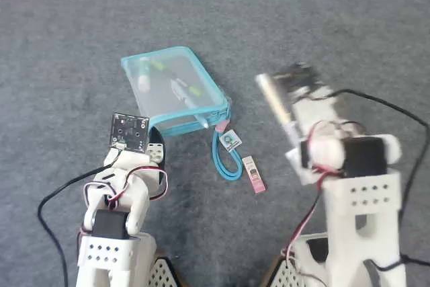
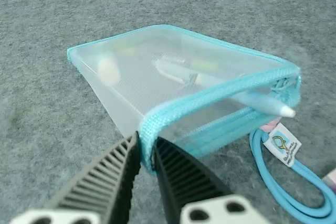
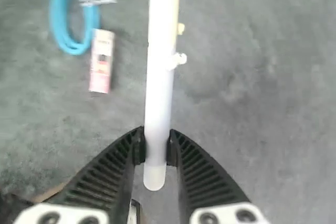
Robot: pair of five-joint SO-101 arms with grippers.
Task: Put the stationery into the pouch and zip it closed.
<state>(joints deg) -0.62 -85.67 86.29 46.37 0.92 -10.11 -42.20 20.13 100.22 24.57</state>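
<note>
**Pen in the air, pouch pinched by its edge**

We are squeezing our left pincer (image 2: 147, 157) shut on the blue edge of the pouch (image 2: 173, 85), right by the zip (image 2: 226, 88). The pouch is lying on the grey desk (image 1: 60, 52) in front of the left arm, and its mouth is looking open. Some pens (image 2: 176, 69) are sitting inside. One pale pen (image 2: 265, 104) is poking its tip out of the mouth.

We are gripping a long white pen (image 3: 159, 72) tight in our right pincer (image 3: 156, 148), close to one end, up off the desk and to the side of the pouch. A small pink piece (image 1: 254, 174) is lying on the desk beside the blue loop (image 1: 226, 160), outside the pouch.

We are watching for trouble. We are holding the long white pen near its end, so it may tip and bump the edge and not slide in. The pale pen may be blocking the way, and the zip may jam on it. Our left grip is on a thin edge, so a push may pull it free.
</note>
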